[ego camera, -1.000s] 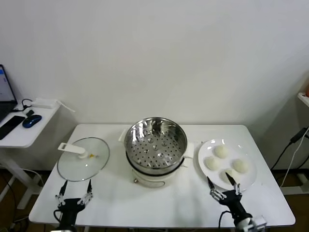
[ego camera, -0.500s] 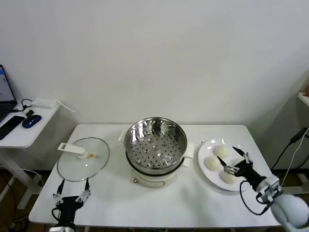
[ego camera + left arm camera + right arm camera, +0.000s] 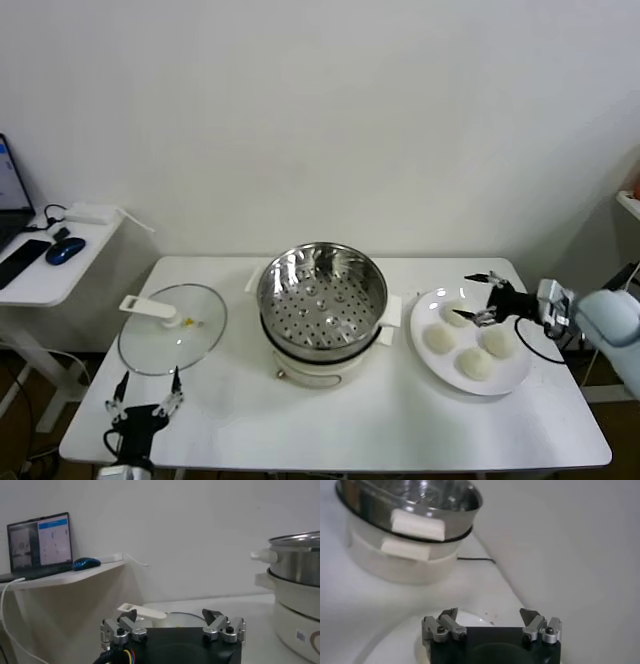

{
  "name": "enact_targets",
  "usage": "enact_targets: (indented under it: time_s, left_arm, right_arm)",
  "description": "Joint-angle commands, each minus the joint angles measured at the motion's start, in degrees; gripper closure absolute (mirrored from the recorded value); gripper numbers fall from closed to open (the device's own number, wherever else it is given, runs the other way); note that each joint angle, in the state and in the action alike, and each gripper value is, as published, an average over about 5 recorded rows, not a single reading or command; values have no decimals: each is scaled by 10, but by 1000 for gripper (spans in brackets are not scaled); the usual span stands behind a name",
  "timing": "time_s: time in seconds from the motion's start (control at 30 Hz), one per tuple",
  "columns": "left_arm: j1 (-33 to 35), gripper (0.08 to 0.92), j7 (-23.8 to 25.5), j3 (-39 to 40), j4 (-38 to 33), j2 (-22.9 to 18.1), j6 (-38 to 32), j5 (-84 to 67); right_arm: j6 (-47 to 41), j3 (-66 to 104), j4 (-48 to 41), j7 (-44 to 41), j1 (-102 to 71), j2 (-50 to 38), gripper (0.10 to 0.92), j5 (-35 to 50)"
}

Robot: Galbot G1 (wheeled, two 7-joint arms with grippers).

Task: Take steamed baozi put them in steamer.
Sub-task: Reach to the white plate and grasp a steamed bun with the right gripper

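Observation:
The steel steamer [image 3: 322, 290] sits on its white cooker base at the table's middle, and nothing lies on its perforated bottom. Four cream-white baozi lie on the white plate [image 3: 418, 325] to its right: a far one [image 3: 458, 316], a left one [image 3: 438, 339], a right one [image 3: 497, 342] and a near one [image 3: 475, 364]. My right gripper [image 3: 465, 297] reaches in from the right, open, just over the far baozi and holding nothing. The right wrist view shows its open gripper [image 3: 490, 617] pointing past the steamer [image 3: 410, 500]. My left gripper [image 3: 148, 385] is open and empty at the front left edge.
The glass lid [image 3: 172, 328] with a white handle lies left of the steamer, just beyond my left gripper [image 3: 170, 617]. A side table at far left holds a laptop [image 3: 40, 540] and a mouse [image 3: 86, 562]. A black cable hangs at the right.
My right gripper has swung from the table's front edge up and back over the plate, to the far baozi. My left gripper has barely moved.

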Motion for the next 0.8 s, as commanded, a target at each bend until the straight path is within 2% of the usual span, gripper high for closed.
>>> enact_targets:
  time_s: [0.03, 0.13, 0.23, 0.4, 0.8]
  left_arm:
    - [-1, 177, -5, -1, -2, 3, 5, -2]
    - [-1, 177, 2, -1, -5, 8, 8, -2]
    - [2, 177, 23, 4, -5, 25, 12, -1]
    - [-5, 177, 42, 14, 8, 47, 15, 2]
    - [-12, 177, 44, 10, 13, 50, 13, 3]
  right_arm:
    - [39, -341, -124, -142, 330, 14, 203, -118]
    - [70, -353, -158, -144, 342, 44, 203, -200]
    - [77, -353, -180, -144, 341, 74, 203, -238]
    - [75, -356, -211, -144, 336, 121, 203, -256]
    - [71, -294, -294, -129, 273, 210, 203, -284]
